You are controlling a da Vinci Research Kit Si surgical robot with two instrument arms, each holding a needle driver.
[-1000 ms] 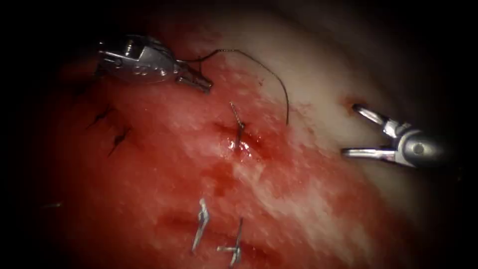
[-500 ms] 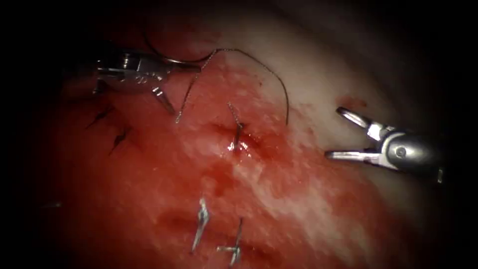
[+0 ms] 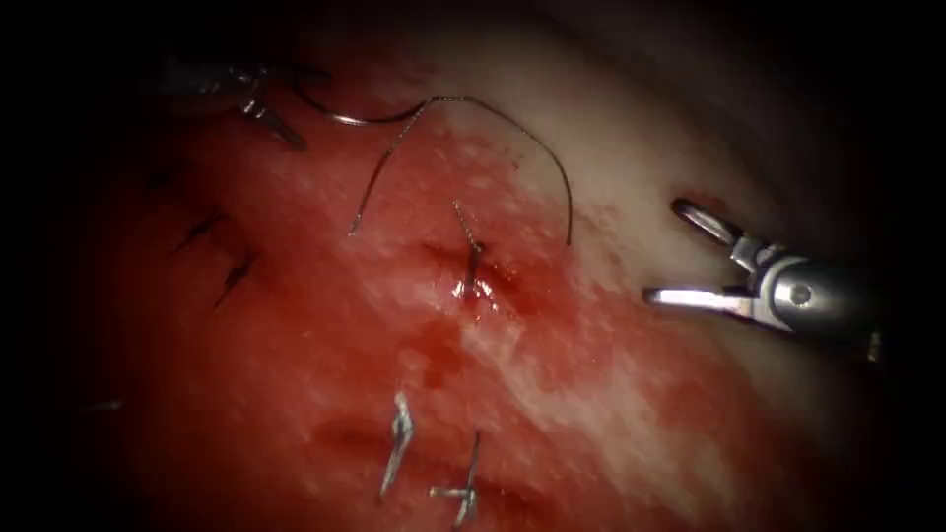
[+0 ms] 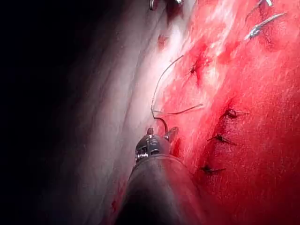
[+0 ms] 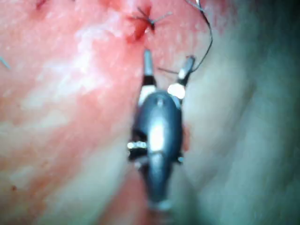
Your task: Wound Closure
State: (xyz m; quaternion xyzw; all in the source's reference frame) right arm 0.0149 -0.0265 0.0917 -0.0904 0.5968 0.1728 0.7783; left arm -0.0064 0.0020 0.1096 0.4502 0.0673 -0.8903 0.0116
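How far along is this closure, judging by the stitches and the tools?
Done: several stitches sit tied in the tissue. In hand: nothing; the left tool and the right tool are open and empty. Left: the thread lies loose on the tissue, and the curved piece beside the left tool, likely the needle, lies free, not in the tissue.

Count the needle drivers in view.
2. Left needle driver, upper left of the cut, open, empty. Right needle driver, right of it, open, empty. Needle lies loose on tissue.
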